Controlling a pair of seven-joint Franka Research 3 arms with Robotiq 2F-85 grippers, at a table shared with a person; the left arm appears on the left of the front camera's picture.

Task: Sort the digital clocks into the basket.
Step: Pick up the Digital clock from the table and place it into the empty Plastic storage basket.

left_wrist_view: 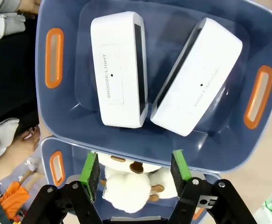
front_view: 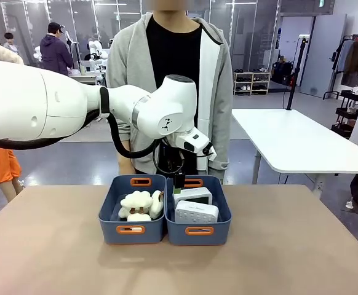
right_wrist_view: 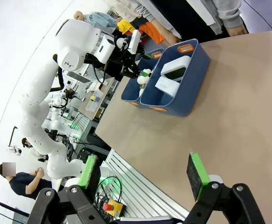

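Green-padded fingers [left_wrist_view: 89, 173] of the left hand [left_wrist_view: 135, 175] are held apart and empty; just beyond them both digital clocks [left_wrist_view: 119, 70] [left_wrist_view: 199, 77] are seen lying in the blue basket [left_wrist_view: 211, 149], so sorting appears finished.

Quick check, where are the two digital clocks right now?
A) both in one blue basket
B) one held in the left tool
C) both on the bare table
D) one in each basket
A: both digital clocks lie side by side in the same blue basket, while the open left tool holds nothing.
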